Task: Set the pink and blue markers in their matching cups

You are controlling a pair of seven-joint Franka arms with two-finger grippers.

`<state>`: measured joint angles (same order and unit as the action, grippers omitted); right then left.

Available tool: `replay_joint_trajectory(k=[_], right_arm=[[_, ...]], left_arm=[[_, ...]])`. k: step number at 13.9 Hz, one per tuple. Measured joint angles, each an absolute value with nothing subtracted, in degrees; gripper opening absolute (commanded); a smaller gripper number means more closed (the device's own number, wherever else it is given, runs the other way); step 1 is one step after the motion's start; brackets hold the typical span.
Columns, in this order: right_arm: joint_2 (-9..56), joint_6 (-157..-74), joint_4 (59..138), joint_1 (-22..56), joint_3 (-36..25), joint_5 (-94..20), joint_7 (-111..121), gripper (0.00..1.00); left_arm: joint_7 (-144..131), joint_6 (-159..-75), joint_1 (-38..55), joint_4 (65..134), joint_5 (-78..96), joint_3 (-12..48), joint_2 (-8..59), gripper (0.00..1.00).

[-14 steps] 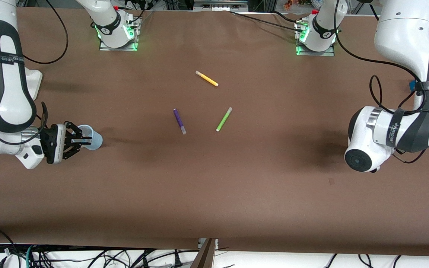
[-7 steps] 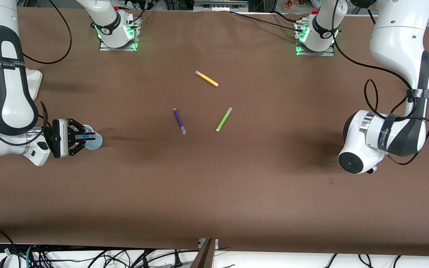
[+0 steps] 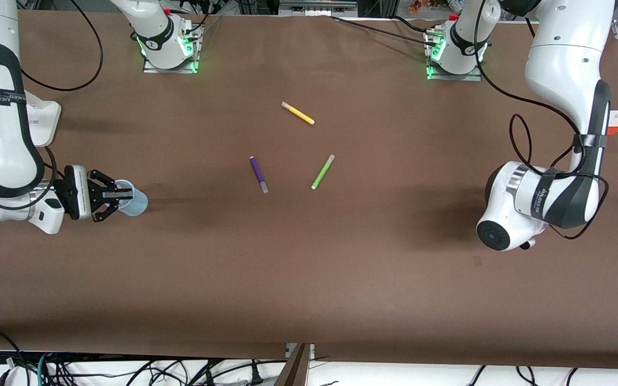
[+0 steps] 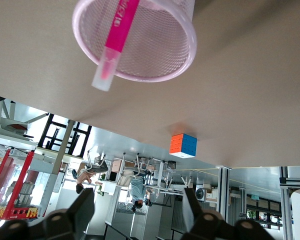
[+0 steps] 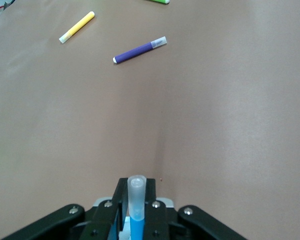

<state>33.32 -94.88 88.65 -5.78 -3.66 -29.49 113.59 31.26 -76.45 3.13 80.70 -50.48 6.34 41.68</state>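
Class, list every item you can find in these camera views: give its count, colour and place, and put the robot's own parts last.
Pink marker: one, magenta, standing in the pink cup.
Pink cup: one, pale pink, on the table under the left gripper.
Blue marker: one, blue, clear cap, in the right gripper.
Blue cup: one, pale blue, at the right arm's end.
Yellow marker: one, nearest the bases.
Purple marker: one, mid-table.
Green marker: one, beside the purple.
Puzzle cube: one, multicoloured, table edge.
Left gripper: open.
Right gripper: over the blue cup.
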Motion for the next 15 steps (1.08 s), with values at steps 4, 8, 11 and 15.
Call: replay_joint_trajectory(k=[4,8,11,15], right_arm=[[33.32,-93.74,87.29,-6.84,-3.66,-29.94,103.72,1.00],[31.23,-89.01,81.69,-6.50,-3.12,-27.67,79.53,1.00],[29.96,-84.74,76.57,-4.61,-2.39,-22.24,57.44,1.00],[29.09,-82.40,72.64,2.42,-2.19,-12.15,29.82,1.00]], left_arm=[[30.31,-75.48,3.17,72.53,-35.56,6.23,38.31,1.00],[19.07,-76.43,2.81,67.76,-17.45,6.09,31.31,1.00],[11.54,-81.89,2.43,67.93,-7.63,6.15,26.21,1.00],[10.33,-90.03,-1.25,77.53,-2.16,6.10,15.19,1.00]])
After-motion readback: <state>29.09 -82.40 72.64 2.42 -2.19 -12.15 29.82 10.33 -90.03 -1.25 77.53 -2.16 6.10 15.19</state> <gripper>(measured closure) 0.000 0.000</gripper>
